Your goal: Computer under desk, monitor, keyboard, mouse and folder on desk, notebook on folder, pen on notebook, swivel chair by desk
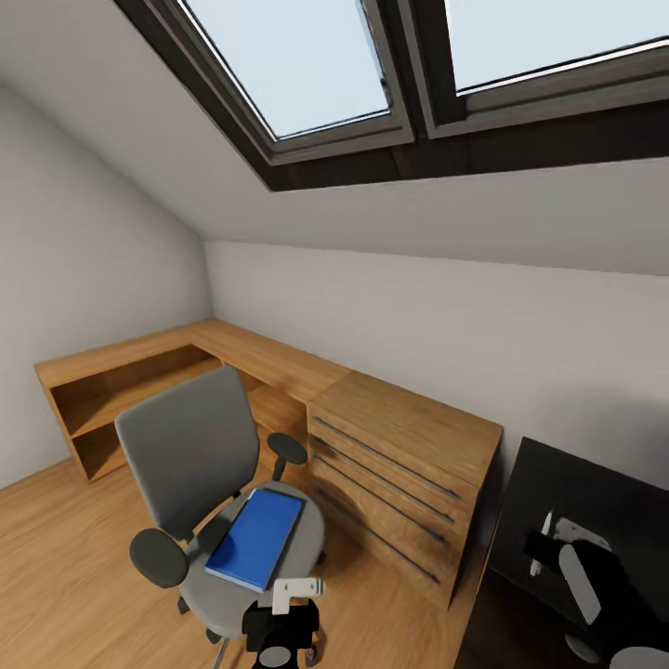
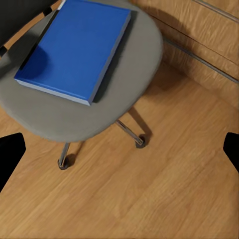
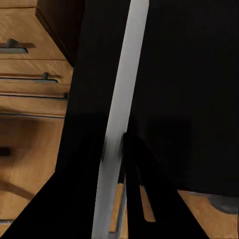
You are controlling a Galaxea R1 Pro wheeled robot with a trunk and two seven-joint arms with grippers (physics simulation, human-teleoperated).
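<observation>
Head view, L to R:

- Wooden bench (image 1: 242,348): L-shaped, runs along both walls, open shelf at L end. Top bare where visible; inner corner part-hidden behind chair back.
- Swivel chair (image 1: 190,455): grey, on wood floor (image 1: 65,557) in front of bench, near drawer unit. Base and castors mostly hidden by seat and left hand. In left wrist view the seat (image 2: 124,94) is cut off at frame edge; two legs w/ castors show beneath.
- Folder (image 1: 256,537): blue, flat on chair seat, long side running front-to-back. Left wrist view: folder (image 2: 74,45) whole but for one corner cut off at frame edge.
- Left hand (image 1: 283,623): low, just in front of seat edge, apart from folder. Fingers spread wide and holding nothing: dark tips (image 2: 10,154) sit at opposite frame edges in left wrist view.
- Drawer unit (image 1: 400,474): wood, four dark bar handles, R of chair.
- Black bench (image 1: 576,492): lower R, cut off by frame; surface detail too dark to read.
- Right hand (image 1: 557,548): over black bench, part-cropped. Right wrist view mostly black w/ a pale grey strip (image 3: 119,124) running across; strip's identity unclear. Cannot tell whether released or clenched.
</observation>
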